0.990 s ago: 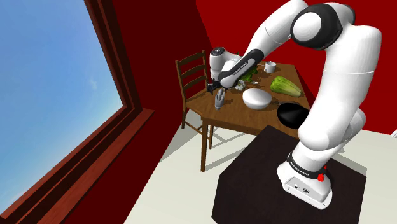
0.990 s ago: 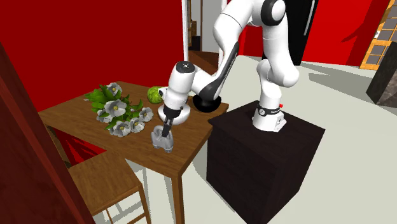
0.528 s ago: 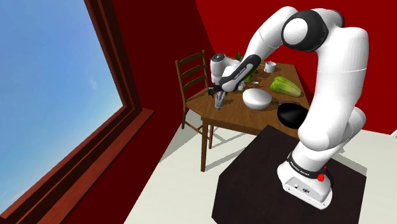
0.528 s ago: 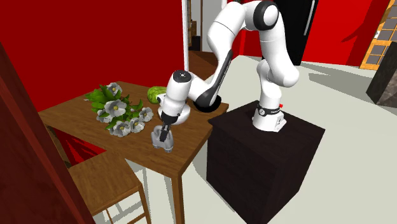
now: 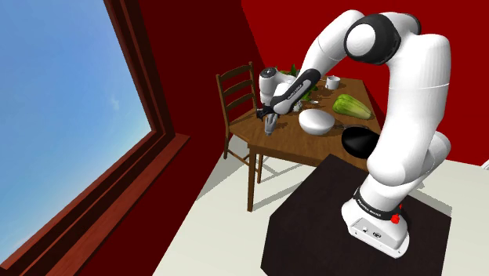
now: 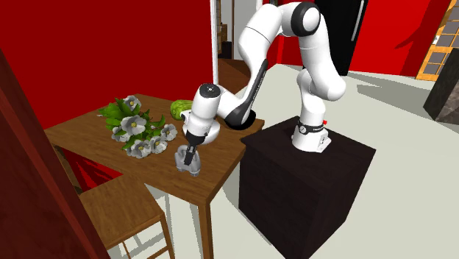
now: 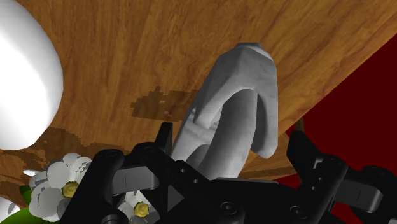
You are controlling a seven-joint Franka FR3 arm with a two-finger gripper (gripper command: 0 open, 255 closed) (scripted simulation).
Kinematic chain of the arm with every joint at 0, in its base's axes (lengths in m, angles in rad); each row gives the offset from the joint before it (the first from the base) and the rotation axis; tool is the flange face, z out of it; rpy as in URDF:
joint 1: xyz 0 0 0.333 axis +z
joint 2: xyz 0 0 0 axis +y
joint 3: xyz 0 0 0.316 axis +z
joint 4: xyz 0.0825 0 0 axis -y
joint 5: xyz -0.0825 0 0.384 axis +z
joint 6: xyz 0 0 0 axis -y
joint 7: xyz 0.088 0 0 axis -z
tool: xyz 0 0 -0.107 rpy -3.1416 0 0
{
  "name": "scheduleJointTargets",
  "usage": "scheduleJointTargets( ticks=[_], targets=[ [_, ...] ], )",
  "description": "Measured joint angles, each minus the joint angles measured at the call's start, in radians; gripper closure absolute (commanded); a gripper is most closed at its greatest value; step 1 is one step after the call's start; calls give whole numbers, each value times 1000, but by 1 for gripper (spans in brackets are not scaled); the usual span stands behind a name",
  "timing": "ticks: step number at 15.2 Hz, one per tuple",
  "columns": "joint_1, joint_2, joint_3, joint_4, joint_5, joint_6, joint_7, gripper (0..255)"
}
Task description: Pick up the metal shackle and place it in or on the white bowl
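The grey shackle (image 5: 269, 126) sits near the corner of the wooden table (image 5: 286, 145), just left of centre in the shoulder view, with the black gripper (image 5: 269, 118) reaching down directly over it. From the wrist, the fingers (image 7: 164, 137) stand wide on either side of the shackle, its long axis running away from the hand between them, and a gap on one side suggests nothing is clasped yet. The white bowl (image 5: 316, 121) waits just to the shackle's right in the shoulder view, a short carry away.
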Motion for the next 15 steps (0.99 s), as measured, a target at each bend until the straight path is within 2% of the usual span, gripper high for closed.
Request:
scheduleJointTargets(
  ticks=[10,15],
  targets=[
    [0,0,0,0,0,0,0,255],
    [-11,-46,18,-10,36,-32,-38,255]
  ],
)
